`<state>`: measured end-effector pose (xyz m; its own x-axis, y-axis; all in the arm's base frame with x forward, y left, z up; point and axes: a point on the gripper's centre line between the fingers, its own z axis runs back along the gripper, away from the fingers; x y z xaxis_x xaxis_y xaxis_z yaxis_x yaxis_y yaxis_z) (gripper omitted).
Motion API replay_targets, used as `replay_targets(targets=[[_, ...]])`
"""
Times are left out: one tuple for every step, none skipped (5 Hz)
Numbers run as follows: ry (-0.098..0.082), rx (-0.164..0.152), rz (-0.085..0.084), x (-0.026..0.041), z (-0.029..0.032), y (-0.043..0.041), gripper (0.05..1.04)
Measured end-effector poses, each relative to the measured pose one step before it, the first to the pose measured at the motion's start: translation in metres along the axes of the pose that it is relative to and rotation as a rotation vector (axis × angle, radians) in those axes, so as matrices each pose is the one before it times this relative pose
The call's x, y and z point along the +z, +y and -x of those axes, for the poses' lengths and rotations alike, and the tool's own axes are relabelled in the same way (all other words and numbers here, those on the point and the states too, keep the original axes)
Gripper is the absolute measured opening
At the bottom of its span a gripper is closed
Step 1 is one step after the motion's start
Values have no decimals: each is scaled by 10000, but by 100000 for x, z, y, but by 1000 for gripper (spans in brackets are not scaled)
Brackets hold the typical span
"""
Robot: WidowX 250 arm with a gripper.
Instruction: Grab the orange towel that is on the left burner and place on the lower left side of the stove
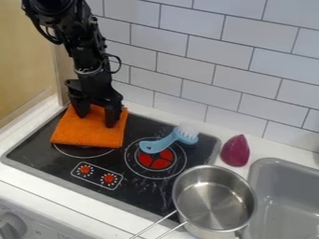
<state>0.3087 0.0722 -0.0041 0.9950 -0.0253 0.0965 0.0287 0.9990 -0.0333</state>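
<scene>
Towel (87,136) is lying partly over the left burner (87,152), upper left of frame. Gripper (96,116) points straight down at its back half, fingers spread wide, I'd guess so they can close and bunch up some cloth.

Beneath the claw (97,120), the orange towel (87,135) hides much of the left burner (84,152), the pot handle (154,225) and sink (283,186) right of it run out of frame, and marks around the red knobs (85,169) in front are unreadable.

Orange towel (87,133) partly over left burner (84,151)
</scene>
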Motion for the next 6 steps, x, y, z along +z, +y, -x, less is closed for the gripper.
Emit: replay_targets(targets=[[66, 234, -73, 148, 1152, 224, 999], [40, 18, 9, 256, 1032, -29, 999], [72, 53, -1, 407, 1233, 136, 999], [81, 118, 79, 308, 1310, 347, 1000], [3, 222, 97, 338, 1299, 804, 1000], [44, 40, 64, 458, 1470, 719, 999]])
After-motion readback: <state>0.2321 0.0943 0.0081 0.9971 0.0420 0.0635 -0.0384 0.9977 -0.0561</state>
